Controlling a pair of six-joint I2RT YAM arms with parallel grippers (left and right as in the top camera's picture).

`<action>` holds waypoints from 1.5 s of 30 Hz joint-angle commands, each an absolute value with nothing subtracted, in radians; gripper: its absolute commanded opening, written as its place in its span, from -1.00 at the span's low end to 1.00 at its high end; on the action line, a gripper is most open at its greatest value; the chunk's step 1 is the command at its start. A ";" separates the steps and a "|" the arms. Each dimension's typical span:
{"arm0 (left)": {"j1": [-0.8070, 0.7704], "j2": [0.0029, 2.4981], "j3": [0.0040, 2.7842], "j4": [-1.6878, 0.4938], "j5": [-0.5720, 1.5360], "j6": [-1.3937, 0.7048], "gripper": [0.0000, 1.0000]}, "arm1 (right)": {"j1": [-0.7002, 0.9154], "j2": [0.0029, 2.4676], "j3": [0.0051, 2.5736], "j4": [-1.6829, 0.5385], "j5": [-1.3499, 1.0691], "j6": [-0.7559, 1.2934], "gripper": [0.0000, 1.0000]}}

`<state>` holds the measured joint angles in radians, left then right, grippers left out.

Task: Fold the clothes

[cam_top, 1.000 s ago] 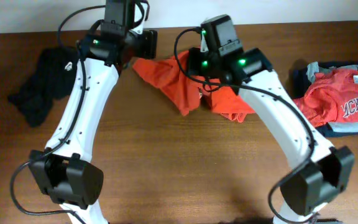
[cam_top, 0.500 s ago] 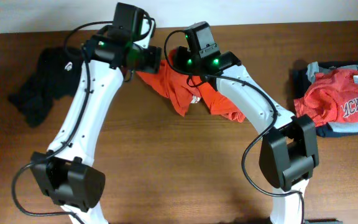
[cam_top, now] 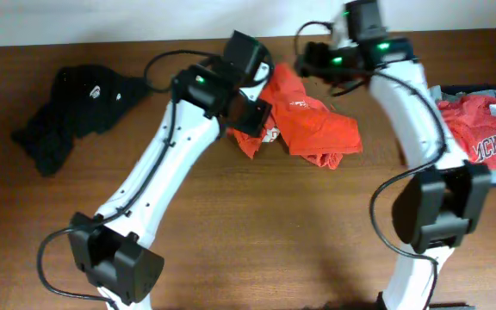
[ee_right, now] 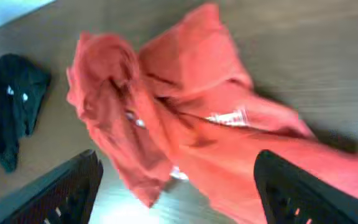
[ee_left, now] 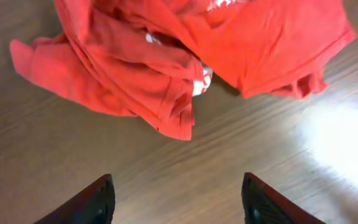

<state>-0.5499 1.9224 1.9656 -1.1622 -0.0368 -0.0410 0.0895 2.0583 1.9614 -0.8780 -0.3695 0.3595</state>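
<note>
A crumpled orange-red T-shirt (cam_top: 317, 131) lies on the wooden desk (cam_top: 274, 228) toward its far side, near the middle, bunched into folds with a small white print showing among them. The left arm (cam_top: 175, 151) reaches across from the near left, and its wrist hides the shirt's left edge in the overhead view. In the left wrist view the left jaws stand released and spread wide, the two dark fingers (ee_left: 95, 200) apart above bare wood with nothing between them, and the T-shirt (ee_left: 166, 56) lies just beyond them. The right arm (cam_top: 416, 112) stretches to the far edge of the desk, its wrist beyond the shirt's far right corner. The right jaws are likewise released, their fingers (ee_right: 58, 186) set far apart and grasping nothing, with the T-shirt (ee_right: 185, 124) spread below them. A black garment (cam_top: 67, 116) with small white marks sits rumpled at the far left of the desk, well apart from the shirt, and it shows at the left edge of the right wrist view (ee_right: 8, 106). At the right edge of the desk a red T-shirt with white lettering (cam_top: 480, 138) lies on top of blue-grey garments (cam_top: 455, 93).
</note>
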 commanded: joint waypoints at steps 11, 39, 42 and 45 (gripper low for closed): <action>-0.574 1.908 1.570 -0.573 -0.143 -0.255 0.30 | -0.043 2.014 1.985 -1.023 -0.504 0.142 0.64; -0.573 2.120 1.552 -0.348 -0.236 -0.434 -0.01 | -0.041 2.015 1.985 -1.068 -0.414 0.126 0.64; -0.573 2.137 1.552 -0.349 -0.236 -0.434 -0.09 | -0.041 2.015 1.985 -1.078 -0.414 0.115 0.64; -0.572 2.145 1.552 -0.344 -0.236 -0.434 -0.20 | -0.041 2.015 1.985 -1.086 -0.410 0.108 0.64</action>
